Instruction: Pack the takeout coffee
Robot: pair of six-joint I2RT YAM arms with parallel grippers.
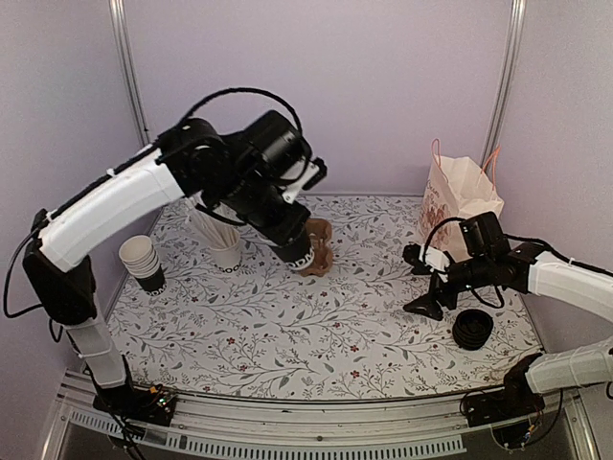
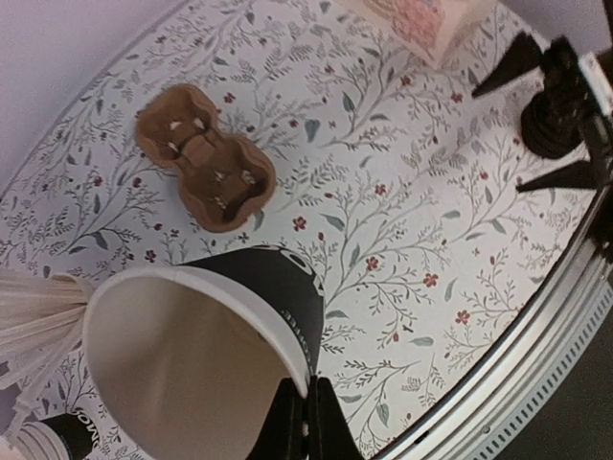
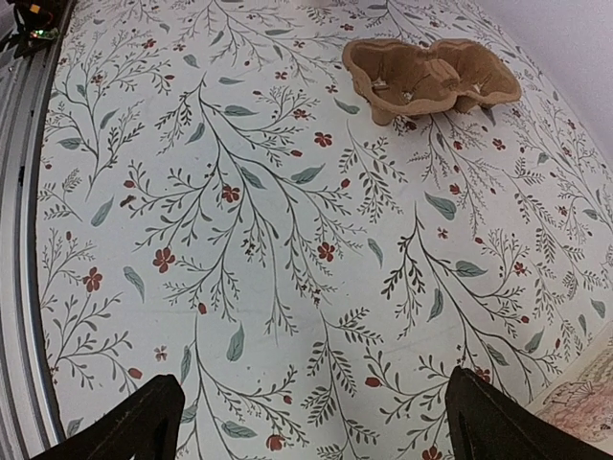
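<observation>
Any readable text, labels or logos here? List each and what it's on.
White lettering on the single black paper cup: partly hidden, unreadable.
White lettering on the straw holder: too small.
White lettering on the cup stack: too small.
Pink print on the paper bag: blurred.
No other text.

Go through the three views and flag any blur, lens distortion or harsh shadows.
Top external view: soft, even light, only faint shadows on the flower-patterned table. Left wrist view: wide-angle lens bows the straight metal table rail; the pale straws at the edge look soft. Right wrist view: same bowing, brown cardboard cup carrier sharp.
</observation>
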